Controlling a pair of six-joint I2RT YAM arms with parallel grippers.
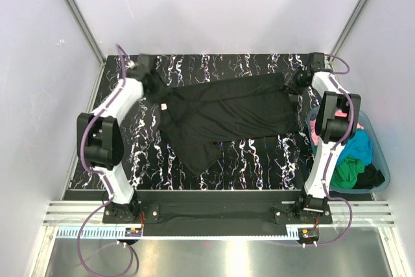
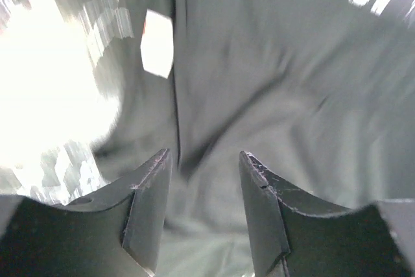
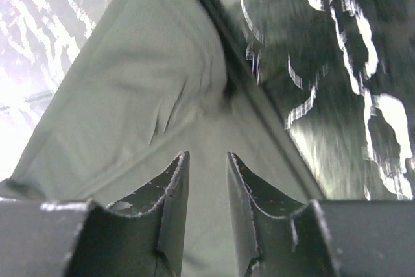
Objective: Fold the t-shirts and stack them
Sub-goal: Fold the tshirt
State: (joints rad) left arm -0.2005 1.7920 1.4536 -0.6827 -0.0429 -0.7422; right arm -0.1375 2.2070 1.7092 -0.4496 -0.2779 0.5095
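- Two arms reach to the far side of the table (image 1: 259,160), one at each end of the black t-shirt (image 1: 227,111).
- Black t-shirt lies spread out and wrinkled across the far middle of the table, hem end to the right, one sleeve pointing toward the near edge.
- Small white tag (image 1: 165,106) shows on the shirt near its left end; it also shows in the left wrist view (image 2: 157,43).
- Left gripper (image 2: 204,155) sits over the shirt's left end, fingers well apart, nothing between them, cloth below.
- Right gripper (image 3: 207,156) sits over the shirt's right edge, fingers narrowly apart, gap clear, no cloth pinched; the shirt edge and bare table show just beyond.
- Teal tub (image 1: 381,157) stands off the table's right side, beside the right arm.
- Inside the tub, bunched together: pink t-shirt (image 1: 316,135), turquoise t-shirt (image 1: 358,147), green t-shirt (image 1: 347,172), and some dark cloth I cannot identify.
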